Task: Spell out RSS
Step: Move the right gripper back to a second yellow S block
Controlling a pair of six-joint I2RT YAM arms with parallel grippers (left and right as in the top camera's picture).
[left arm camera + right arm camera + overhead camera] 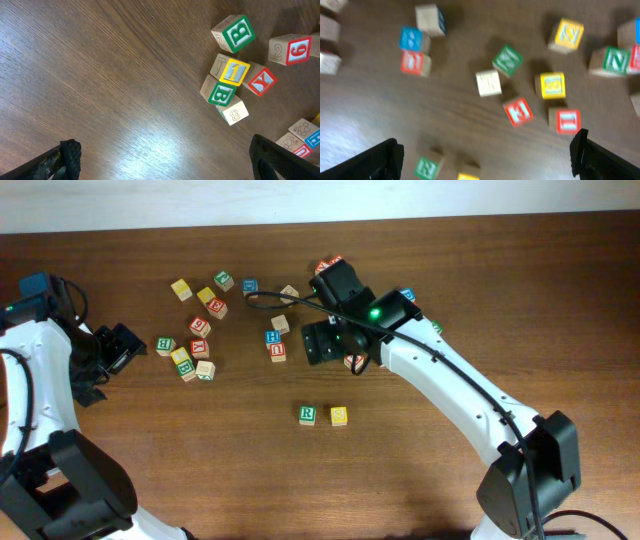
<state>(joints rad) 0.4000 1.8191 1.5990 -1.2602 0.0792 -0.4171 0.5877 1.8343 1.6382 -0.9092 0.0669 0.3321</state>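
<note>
The green-and-white R cube sits on the table with a yellow-faced cube a small gap to its right. Both show blurred at the bottom of the right wrist view, the R cube and the yellow cube. More yellow cubes lie among the loose ones; the blur hides their letters. My right gripper is open and empty, above the table behind the pair. My left gripper is open and empty at the far left, over bare wood.
A cluster of loose cubes lies right of the left gripper; it shows in the left wrist view. Blue and red cubes lie left of the right gripper. More cubes lie at the back by the right arm.
</note>
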